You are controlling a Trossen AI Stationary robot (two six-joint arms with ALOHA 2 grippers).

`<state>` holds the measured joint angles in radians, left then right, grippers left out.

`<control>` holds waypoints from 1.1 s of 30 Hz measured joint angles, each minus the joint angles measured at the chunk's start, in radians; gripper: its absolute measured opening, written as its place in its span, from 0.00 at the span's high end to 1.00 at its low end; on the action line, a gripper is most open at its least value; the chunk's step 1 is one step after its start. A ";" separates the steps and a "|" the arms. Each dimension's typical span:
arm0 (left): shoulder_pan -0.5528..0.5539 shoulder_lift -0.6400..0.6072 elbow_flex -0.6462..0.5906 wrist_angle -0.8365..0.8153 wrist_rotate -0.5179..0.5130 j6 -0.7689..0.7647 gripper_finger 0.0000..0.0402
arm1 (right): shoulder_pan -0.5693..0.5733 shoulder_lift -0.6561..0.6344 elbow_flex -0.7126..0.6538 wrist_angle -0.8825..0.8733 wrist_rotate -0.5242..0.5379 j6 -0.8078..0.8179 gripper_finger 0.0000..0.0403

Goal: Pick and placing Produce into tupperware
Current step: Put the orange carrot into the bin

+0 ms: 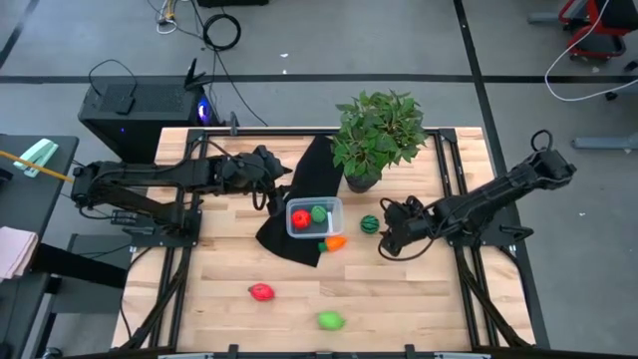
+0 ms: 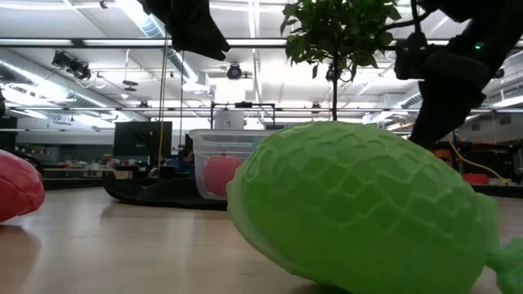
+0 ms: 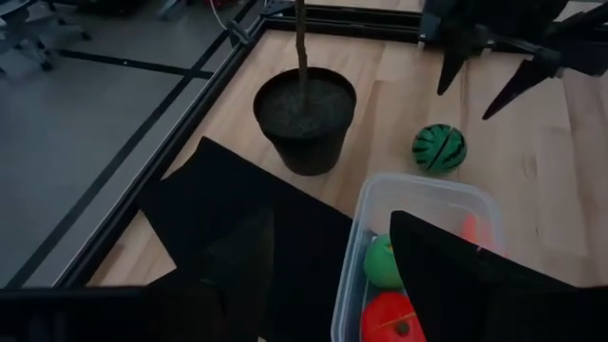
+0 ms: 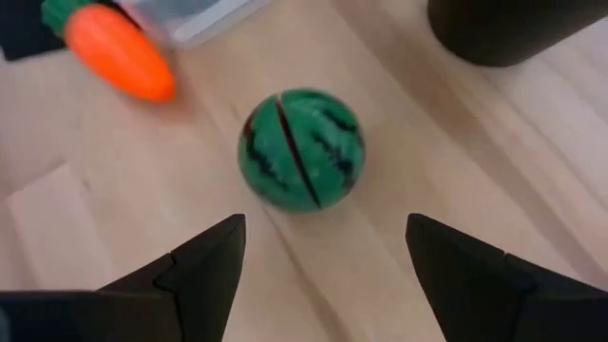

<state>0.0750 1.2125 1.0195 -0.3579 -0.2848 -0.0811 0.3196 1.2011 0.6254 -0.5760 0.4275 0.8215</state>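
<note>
The clear tupperware sits on a black cloth and holds a red piece and a green piece. An orange piece lies against its near right corner. A dark green striped ball rests on the wood just ahead of my right gripper, which is open and tilted down at it from the right. My left gripper hovers open above the cloth, left of the tupperware. A second red piece and a second green piece lie near the front edge.
A leafy potted plant stands just behind the tupperware and the striped ball; its black pot is close to both grippers. Bare wood lies between the tupperware and the front pieces. A black box sits off the table's far left corner.
</note>
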 joint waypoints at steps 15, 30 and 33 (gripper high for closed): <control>0.000 0.001 0.000 0.003 0.000 -0.009 0.48 | -0.149 0.027 0.000 0.161 -0.135 -0.169 0.23; 0.000 0.002 0.000 0.007 0.000 -0.010 0.48 | -0.196 0.076 -0.001 0.302 -0.269 -0.224 0.21; 0.000 0.002 0.000 0.007 0.000 -0.010 0.48 | -0.176 0.070 0.015 0.310 -0.272 -0.273 0.22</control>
<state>0.0753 1.2140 1.0195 -0.3511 -0.2844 -0.0912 0.1435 1.2714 0.6401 -0.2660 0.1555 0.5485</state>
